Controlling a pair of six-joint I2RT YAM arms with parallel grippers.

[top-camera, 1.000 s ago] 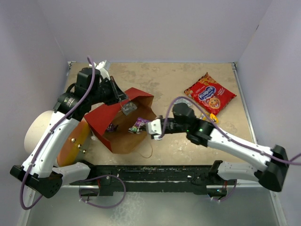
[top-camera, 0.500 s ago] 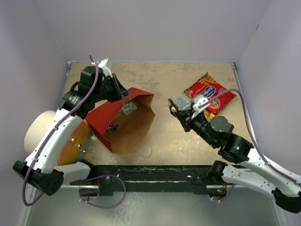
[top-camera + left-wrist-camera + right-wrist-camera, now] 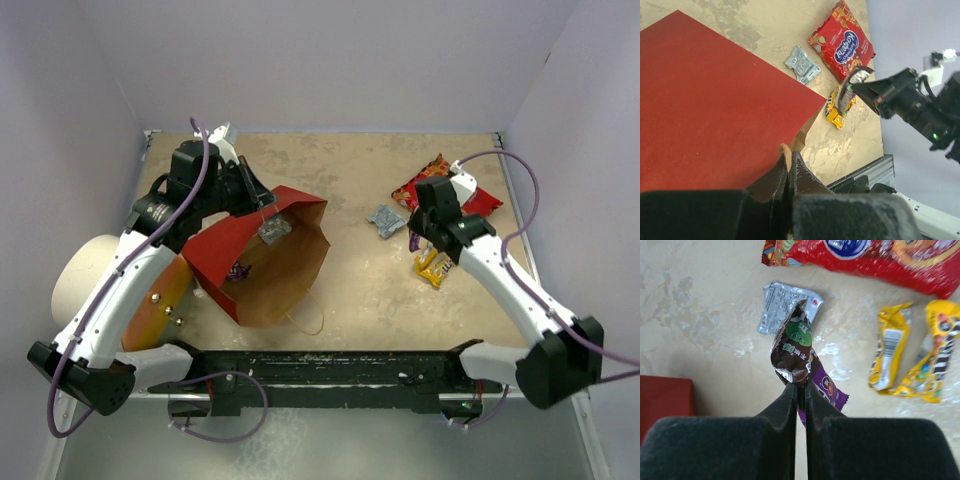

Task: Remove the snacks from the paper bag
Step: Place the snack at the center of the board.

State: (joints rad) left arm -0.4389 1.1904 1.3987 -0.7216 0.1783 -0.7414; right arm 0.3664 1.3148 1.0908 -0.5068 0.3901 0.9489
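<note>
Your right fingers [image 3: 785, 407] are clamped on the purple packet [image 3: 796, 350], which hangs near the red cookie bag [image 3: 875, 257], between the silver packet [image 3: 784, 302] and the yellow packets [image 3: 887, 367]. Your left fingers [image 3: 771, 182] are pinched shut on the paper bag [image 3: 715, 110] at its rim, well apart from that cookie bag.

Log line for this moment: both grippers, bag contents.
left gripper: shut on brown-and-red paper bag rim | right gripper: shut on purple-brown shiny packet, near yellow packets | in bag: silver packet, purple packet

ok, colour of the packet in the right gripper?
Packet is purple-brown with a green patch; best in right wrist view.
</note>
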